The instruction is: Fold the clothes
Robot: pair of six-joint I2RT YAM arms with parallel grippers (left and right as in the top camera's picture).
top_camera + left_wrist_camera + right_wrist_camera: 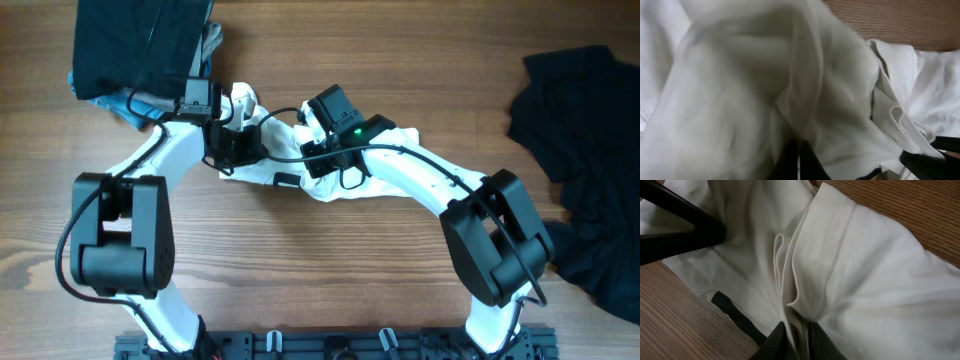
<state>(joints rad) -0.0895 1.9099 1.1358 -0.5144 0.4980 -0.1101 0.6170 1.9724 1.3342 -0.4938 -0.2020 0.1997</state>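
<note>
The white T-shirt [385, 140] lies bunched in the middle of the table, mostly hidden under both arms. A black mark of its print shows at its front edge [287, 180]. My left gripper [240, 128] is shut on a fold of the white T-shirt [765, 90], which fills the left wrist view. My right gripper [310, 140] is part open around a pinched fold of the white T-shirt [880, 280], next to a stitched hem [837, 230]. The two grippers sit close together over the shirt's left part.
A folded dark garment [140, 45] lies at the back left with a blue item under it. A crumpled black garment [590, 150] covers the right side. The wooden table [320, 270] shows in front. The left gripper's dark finger [675, 230] crosses the right wrist view.
</note>
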